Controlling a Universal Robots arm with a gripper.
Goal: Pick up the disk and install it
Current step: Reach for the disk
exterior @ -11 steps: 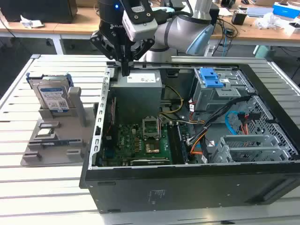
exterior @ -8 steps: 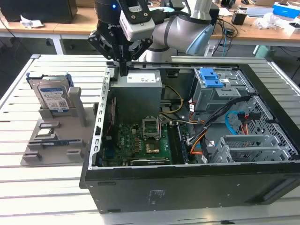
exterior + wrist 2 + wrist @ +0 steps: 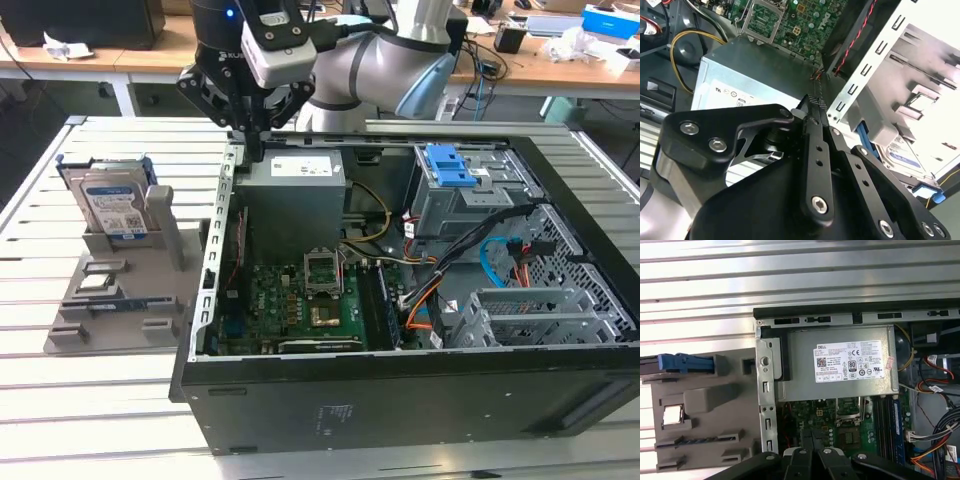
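Gripper over the case corner, disk upright in its stand

The gripper hangs above the rear corner of the open case, on the exterior view's left side of it. It is just over the edge where the power supply meets the case wall. The jaws are pressed together and nothing is between them. In both wrist views the two black fingers meet at their tips, with the power supply near them.

The disk is outside the case. It stands upright in a slot of a gray stand on the slatted table, at the exterior view's left of the case and well apart from the gripper. Its blue-and-white label faces the exterior camera, and blue rails run along its two sides. In the second wrist view the disk shows beyond the perforated case wall. In the first wrist view its blue rail is seen edge-on at the stand.

A small silver chip lies flat in a pocket of the same stand, near the disk. Inside the case the green board lies beside the power supply. A blue latch sits on the drive cage, toward the exterior view's right.
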